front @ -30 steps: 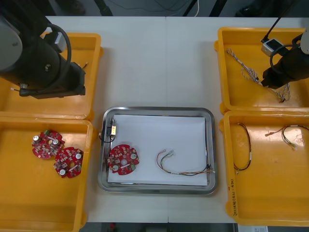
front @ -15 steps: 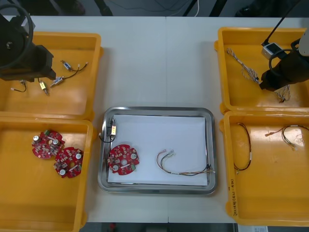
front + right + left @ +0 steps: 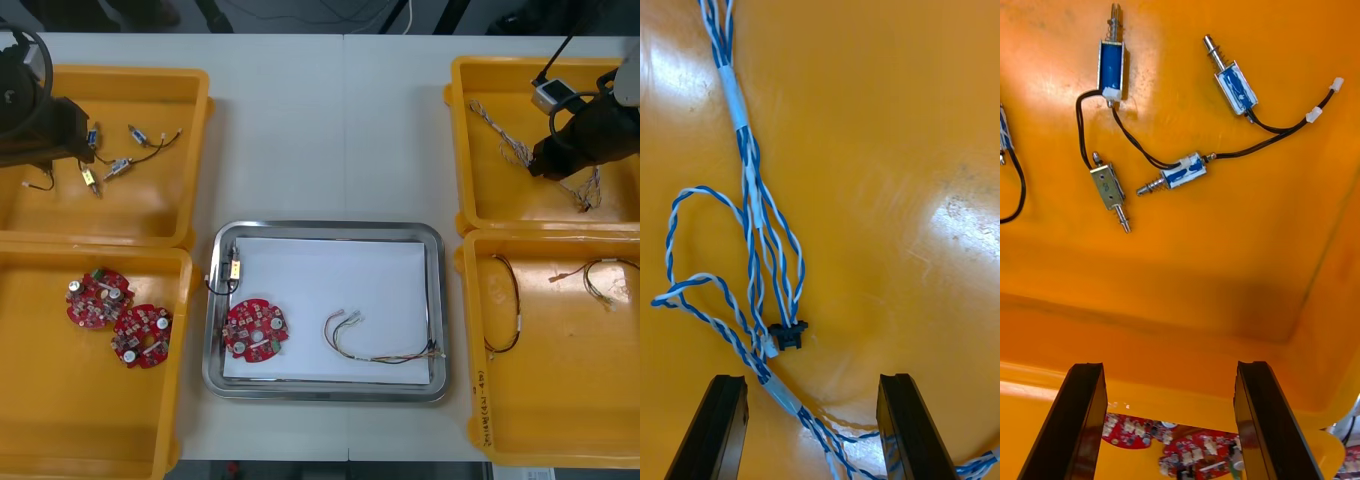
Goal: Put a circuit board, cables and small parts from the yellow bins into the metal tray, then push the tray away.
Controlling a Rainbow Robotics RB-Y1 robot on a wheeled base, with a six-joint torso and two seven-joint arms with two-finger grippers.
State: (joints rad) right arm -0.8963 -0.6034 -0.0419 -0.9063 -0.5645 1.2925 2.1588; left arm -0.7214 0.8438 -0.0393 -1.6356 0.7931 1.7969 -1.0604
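Observation:
My right gripper (image 3: pixel 811 424) is open low over the far right yellow bin (image 3: pixel 490 205). A twisted blue and white cable (image 3: pixel 752 247) lies just ahead of its fingers, and one strand runs between them. My left gripper (image 3: pixel 1169 420) is open above the far left bin (image 3: pixel 150 212), short of several small metal parts (image 3: pixel 1182 170) with black leads. The metal tray (image 3: pixel 325 228), white inside, holds a round red circuit board (image 3: pixel 255 330), a red and yellow cable (image 3: pixel 375 347) and a small metal part (image 3: pixel 234 268).
The near left bin (image 3: pixel 60 400) holds two more circuit boards (image 3: pixel 120 315). A black cable (image 3: pixel 505 310) and a red and yellow cable (image 3: pixel 605 280) lie in the near right bin (image 3: pixel 560 400). Bare table stretches beyond the tray.
My left arm has drawn back to the left, uncovering the small metal parts in the far left bin. My right arm has shifted slightly toward the far side over the blue and white cables.

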